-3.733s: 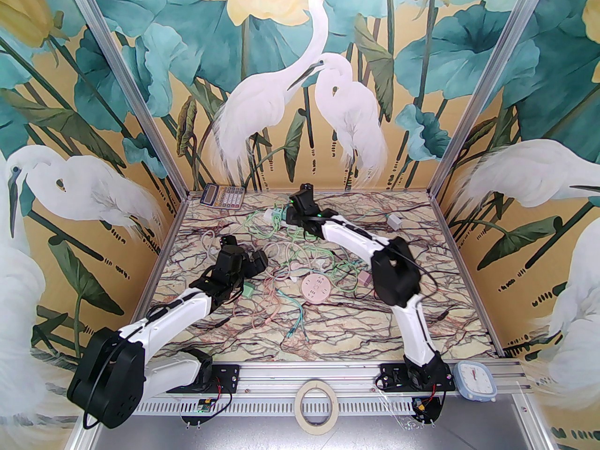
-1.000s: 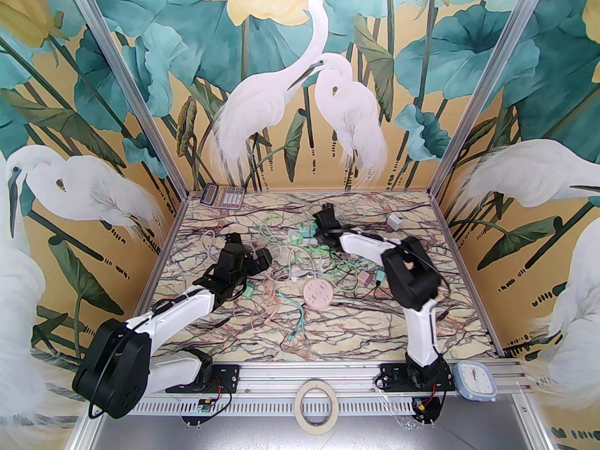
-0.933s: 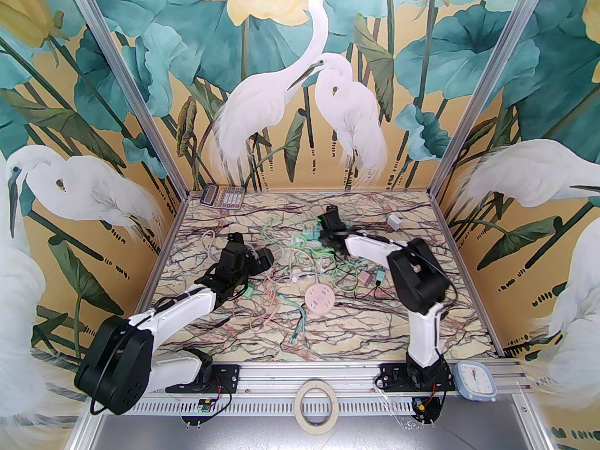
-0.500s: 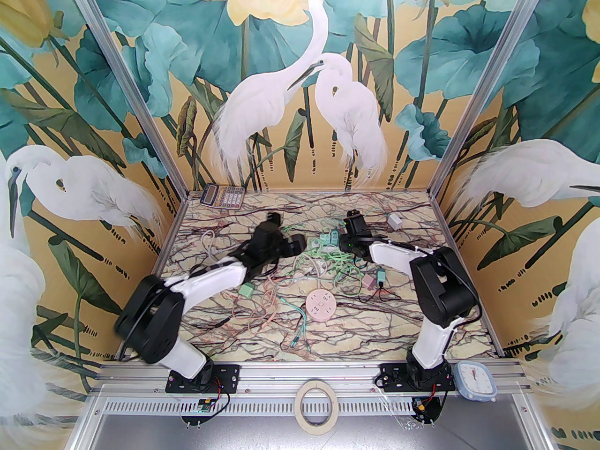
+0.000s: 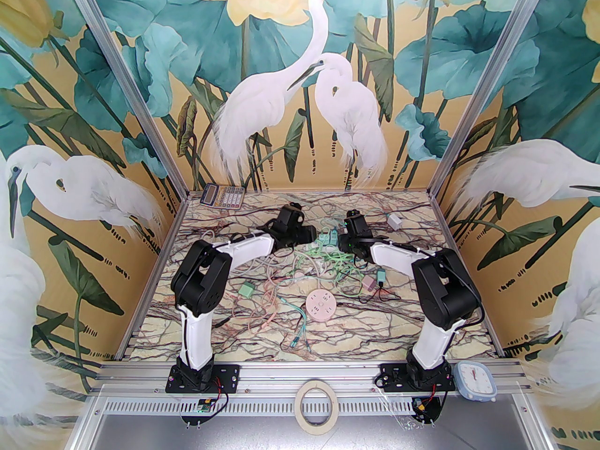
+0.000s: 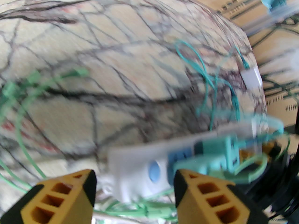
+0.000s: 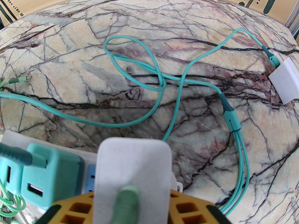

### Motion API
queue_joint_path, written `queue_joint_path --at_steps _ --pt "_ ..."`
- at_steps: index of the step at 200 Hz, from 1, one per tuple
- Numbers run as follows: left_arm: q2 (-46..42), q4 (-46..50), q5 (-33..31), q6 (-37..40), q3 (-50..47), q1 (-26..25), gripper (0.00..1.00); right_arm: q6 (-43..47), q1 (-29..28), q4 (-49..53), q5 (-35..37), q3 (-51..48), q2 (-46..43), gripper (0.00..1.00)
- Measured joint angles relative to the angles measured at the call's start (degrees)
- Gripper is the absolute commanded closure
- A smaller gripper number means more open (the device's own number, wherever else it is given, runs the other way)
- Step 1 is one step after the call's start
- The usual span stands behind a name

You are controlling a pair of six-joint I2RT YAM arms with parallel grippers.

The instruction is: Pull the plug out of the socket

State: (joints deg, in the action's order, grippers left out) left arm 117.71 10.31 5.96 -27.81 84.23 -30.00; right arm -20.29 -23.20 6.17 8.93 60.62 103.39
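Observation:
A white socket strip (image 5: 325,239) lies at the back middle of the table, carrying a teal plug (image 5: 332,237) and a white plug (image 7: 133,162). In the right wrist view my right gripper (image 7: 133,203) is shut on the white plug, with a green cable running out of it toward the camera. The teal plug (image 7: 46,176) stands just left of it on the strip (image 7: 9,136). My left gripper (image 6: 135,185) is open, and its yellow fingertips (image 6: 70,195) straddle the strip's free end (image 6: 137,169). A gap shows on the left side. The teal plug (image 6: 217,153) sits farther along the strip.
Tangled green, pink and white cables (image 5: 318,265) spread in front of the strip. A round pink socket (image 5: 320,305), a green adapter (image 5: 246,290), pink (image 5: 369,282) and teal (image 5: 382,274) adapters lie nearer. A white adapter (image 5: 394,221) sits back right and a calculator (image 5: 223,196) back left.
My left arm has swung from the left middle to the back centre, up to the strip's end, and its jaws have narrowed. The right gripper dragged the strip rightward, then held still.

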Motion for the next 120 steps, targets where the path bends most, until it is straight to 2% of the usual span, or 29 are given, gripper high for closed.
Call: queue_joint_path --at_steps 26,70,120 --pt "1.73 1.53 1.55 0.46 2.19 1.07 0.39 -0.02 0.00 -0.90 0.02 -0.39 0.00 0.59" --pt "2.91 4.96 3.61 2.91 0.35 -1.68 0.39 -0.09 -0.04 -1.81 0.00 -0.76 0.00 0.58" --pt "1.84 1.49 3.23 4.09 -3.28 -2.16 0.39 -0.44 -0.04 -2.12 -0.04 -0.74 0.11 0.56"
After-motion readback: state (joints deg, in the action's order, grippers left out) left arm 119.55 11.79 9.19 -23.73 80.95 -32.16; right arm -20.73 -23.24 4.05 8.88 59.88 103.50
